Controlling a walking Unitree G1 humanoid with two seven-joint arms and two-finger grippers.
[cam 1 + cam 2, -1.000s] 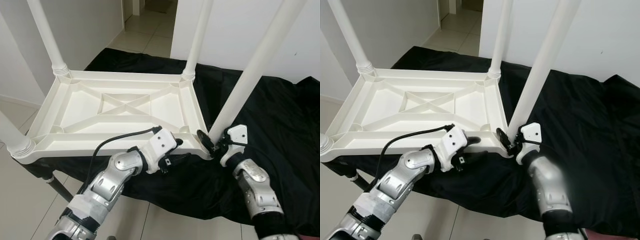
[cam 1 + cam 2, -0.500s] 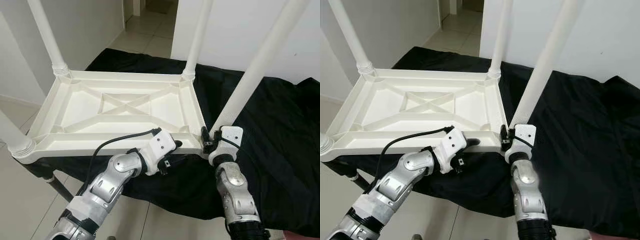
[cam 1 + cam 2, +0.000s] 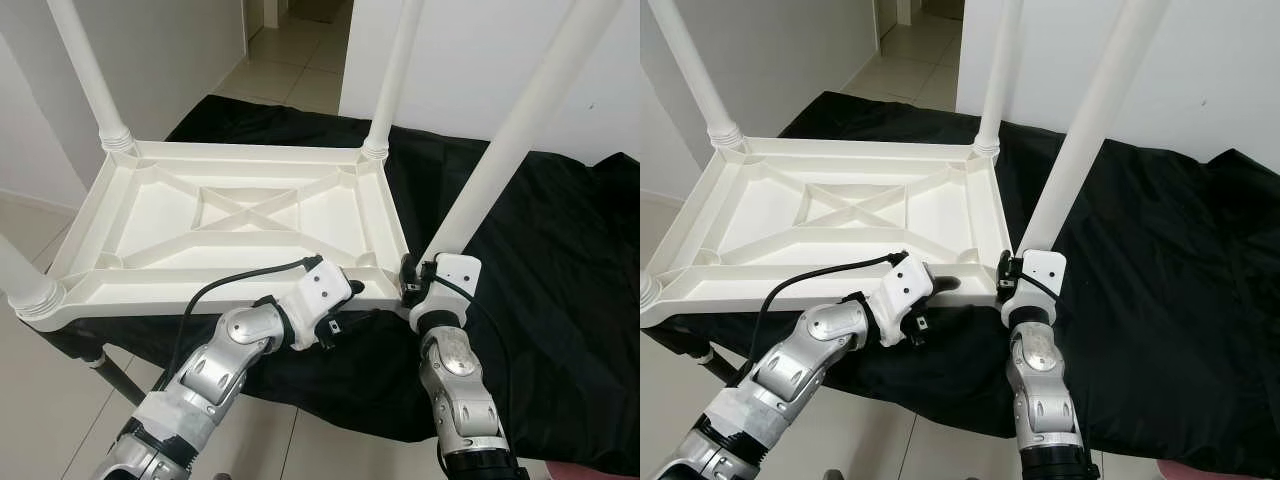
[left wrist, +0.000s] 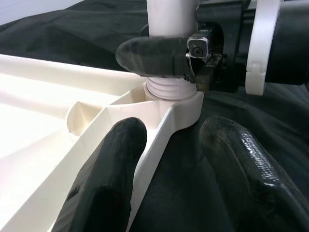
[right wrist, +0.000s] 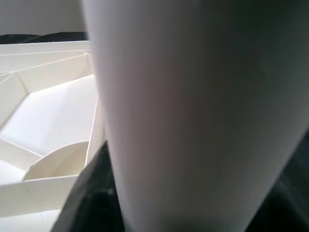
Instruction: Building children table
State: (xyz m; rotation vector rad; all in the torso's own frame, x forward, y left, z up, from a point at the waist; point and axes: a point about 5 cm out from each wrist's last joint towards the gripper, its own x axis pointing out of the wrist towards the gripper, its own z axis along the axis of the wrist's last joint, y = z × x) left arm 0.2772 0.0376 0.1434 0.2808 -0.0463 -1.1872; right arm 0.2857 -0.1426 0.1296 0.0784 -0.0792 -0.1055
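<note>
White plastic upside-down tabletop (image 3: 240,215): right gripper (image 3: 412,283) clamps the round white leg (image 3: 500,150) at 4 o'clock; left gripper (image 4: 169,159), parted, straddles its rim. Next probably twisting it tight.

tabletop (image 3: 240,215) upside down on cloth (image 3: 560,260) | legs at four corners, upright | right gripper (image 3: 412,285) at near-right leg (image 3: 500,150) base | left gripper (image 3: 345,305) astride near rim, just left of it
</note>
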